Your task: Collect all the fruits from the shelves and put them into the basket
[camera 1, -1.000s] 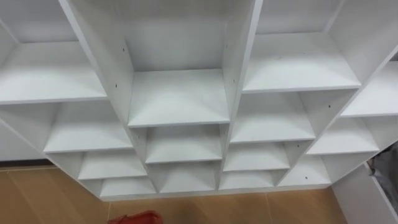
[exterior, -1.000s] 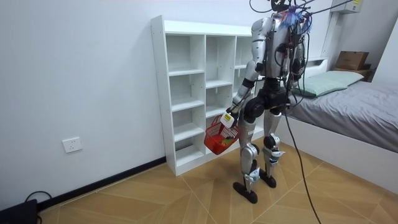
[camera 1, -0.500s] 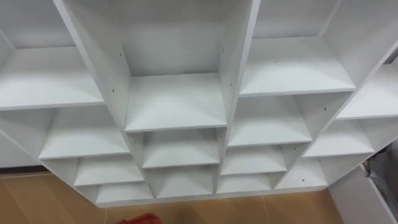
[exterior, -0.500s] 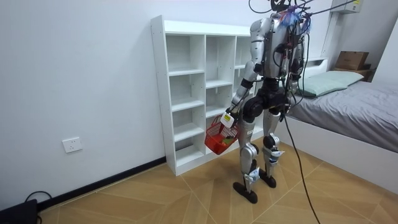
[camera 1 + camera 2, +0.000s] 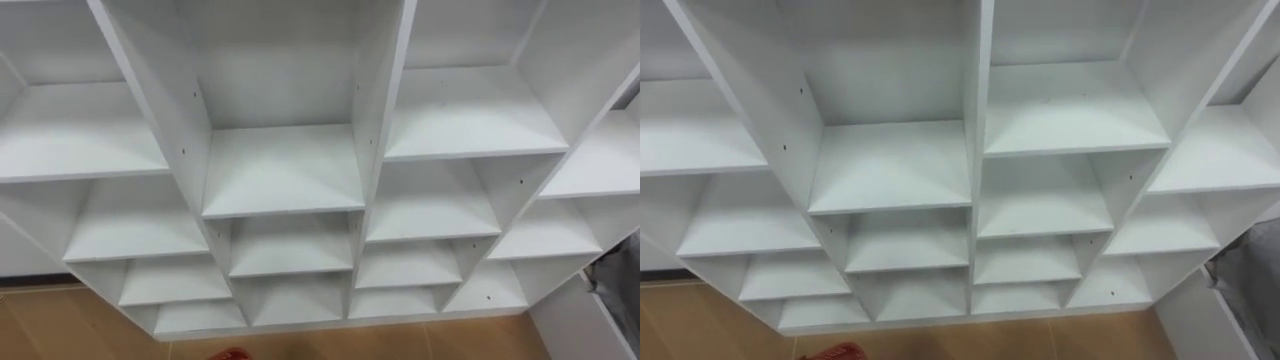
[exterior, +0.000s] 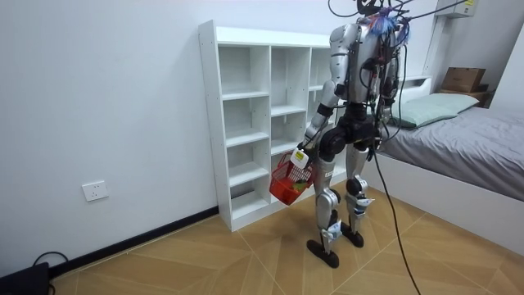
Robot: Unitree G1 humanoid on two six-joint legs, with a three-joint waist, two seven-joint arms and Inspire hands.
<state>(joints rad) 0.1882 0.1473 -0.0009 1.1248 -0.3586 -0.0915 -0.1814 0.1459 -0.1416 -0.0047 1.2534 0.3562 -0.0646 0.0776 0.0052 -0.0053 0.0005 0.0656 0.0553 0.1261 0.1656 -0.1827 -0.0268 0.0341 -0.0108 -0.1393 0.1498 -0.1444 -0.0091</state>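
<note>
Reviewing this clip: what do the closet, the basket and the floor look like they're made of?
Closet: likely laminated board, matte white; flat smooth panels with a few small peg holes. Basket, hanging from the left hand: probably red plastic; its wall looks like an open lattice. Floor: wood or wood-look laminate with a light sheen; grained planks laid at angles.

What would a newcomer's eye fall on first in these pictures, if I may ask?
The tall white closet of open compartments stands right before the robot, its shelves bare. Next comes the red plastic basket, hanging from the left hand beside the robot's leg, with a grey-covered bed at the room view's right.
</note>
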